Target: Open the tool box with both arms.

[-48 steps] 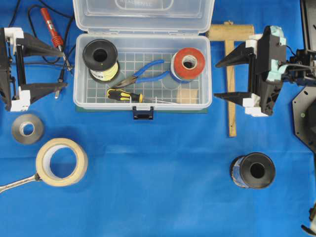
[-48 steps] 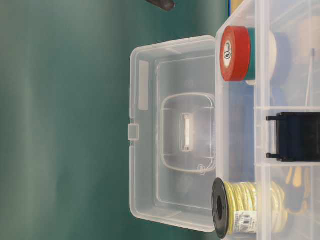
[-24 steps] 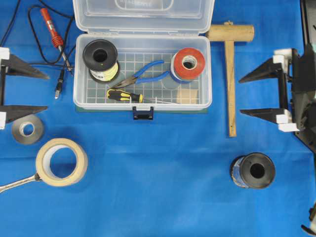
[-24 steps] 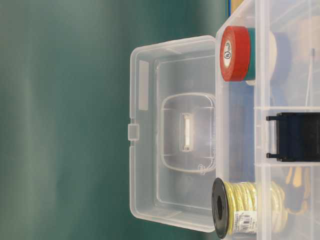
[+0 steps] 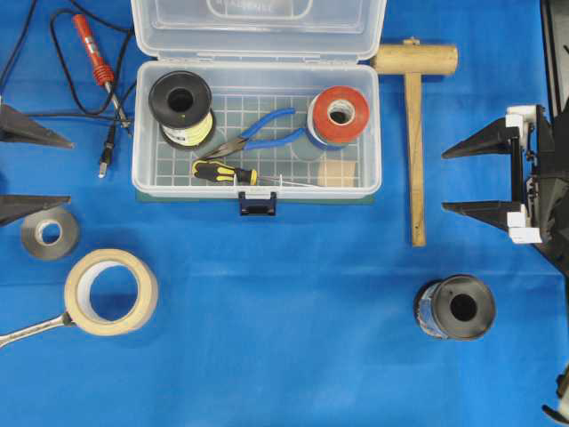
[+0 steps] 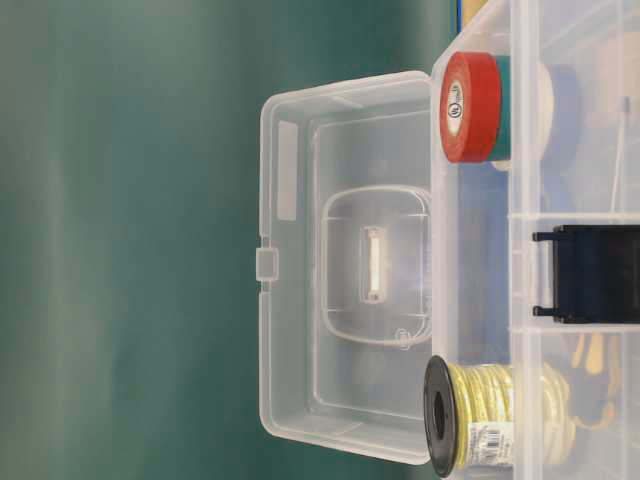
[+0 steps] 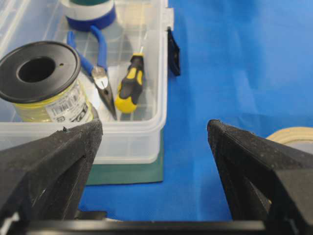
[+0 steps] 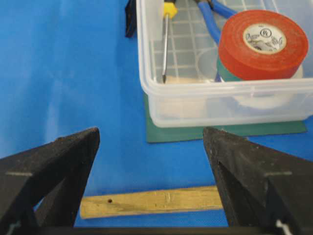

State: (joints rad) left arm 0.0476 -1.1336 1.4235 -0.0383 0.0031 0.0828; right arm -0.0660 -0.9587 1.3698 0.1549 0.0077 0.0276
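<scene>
The tool box point(image 5: 258, 189) sits at the top middle of the blue mat with its clear lid point(image 5: 258, 31) swung fully back, also standing open in the table-level view point(image 6: 300, 250). Its dark blue latch point(image 5: 257, 205) hangs at the front wall. My left gripper point(image 5: 70, 170) is open at the far left edge, well clear of the box, with only its fingertips showing. My right gripper point(image 5: 444, 181) is open on the right, beyond the mallet handle. In the wrist views each gripper point(image 7: 154, 125) point(image 8: 151, 132) faces a box end wall point(image 7: 132, 142) point(image 8: 220, 105), holding nothing.
Inside the box lie a wire spool point(image 5: 180, 107), red tape point(image 5: 338, 114), blue pliers point(image 5: 258, 132) and a screwdriver point(image 5: 225, 173). A wooden mallet point(image 5: 414, 133) lies right of the box. A black spool point(image 5: 455, 307), masking tape point(image 5: 111, 291), a grey roll point(image 5: 49, 233) and a soldering iron point(image 5: 92, 50) surround it.
Both grippers have drawn outward from the box, the left to the left edge and the right farther right. The box and its open lid have not moved.
</scene>
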